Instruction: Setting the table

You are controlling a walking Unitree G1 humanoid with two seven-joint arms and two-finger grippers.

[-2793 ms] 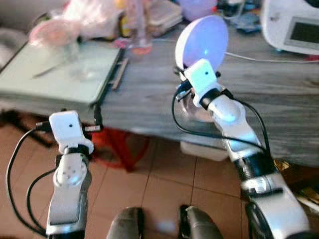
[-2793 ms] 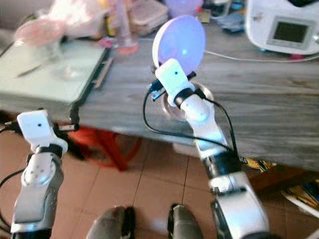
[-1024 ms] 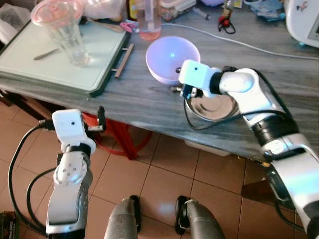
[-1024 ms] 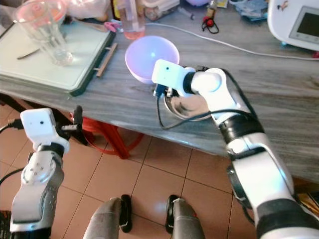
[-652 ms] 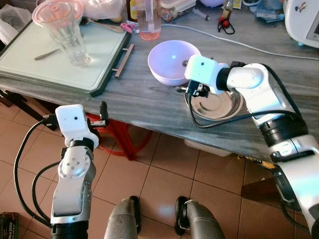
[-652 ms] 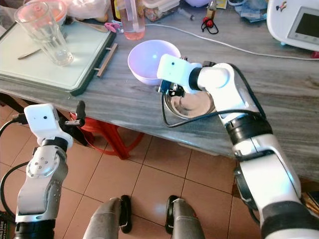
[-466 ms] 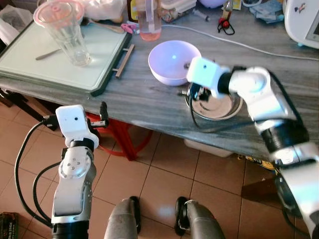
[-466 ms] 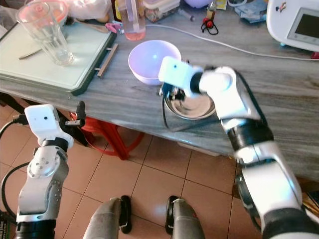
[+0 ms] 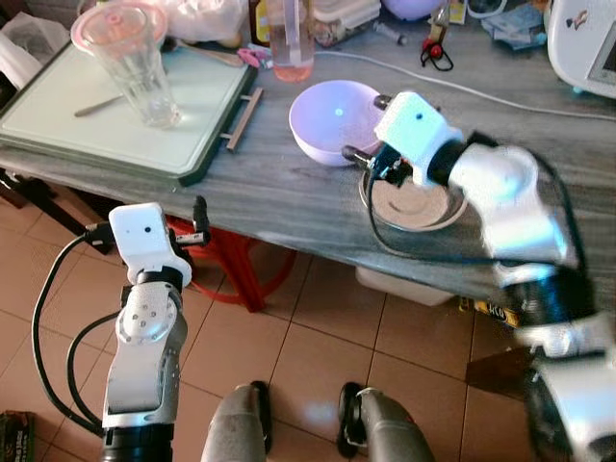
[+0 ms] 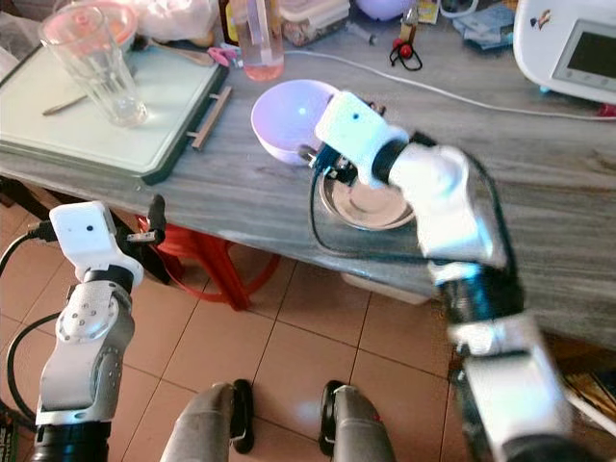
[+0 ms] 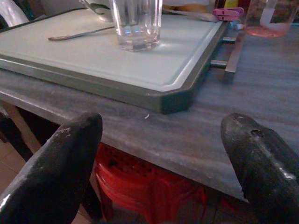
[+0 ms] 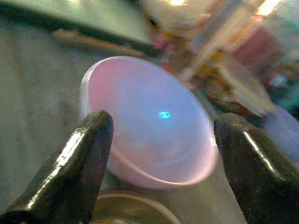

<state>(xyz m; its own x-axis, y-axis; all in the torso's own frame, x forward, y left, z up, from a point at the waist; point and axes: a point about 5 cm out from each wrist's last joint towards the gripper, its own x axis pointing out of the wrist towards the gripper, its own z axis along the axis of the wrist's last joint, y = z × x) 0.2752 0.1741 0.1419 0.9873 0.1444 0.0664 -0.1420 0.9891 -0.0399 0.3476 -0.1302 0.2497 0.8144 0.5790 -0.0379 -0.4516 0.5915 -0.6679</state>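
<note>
Right end effector (image 12: 159,154), spread empty, seemingly just off bowl (image 9: 333,119) rim.

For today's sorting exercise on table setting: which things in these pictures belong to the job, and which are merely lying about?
Belonging to the job:
- pale lilac plastic bowl, on the grey table
- shallow steel dish beside it
- right gripper, open, by the bowl's right rim
- tall clear drinking glass and a spoon on the pale green tray

Lying about:
- white appliance
- white cable
- pink-tinted bottle
- red stool beneath the table
</note>
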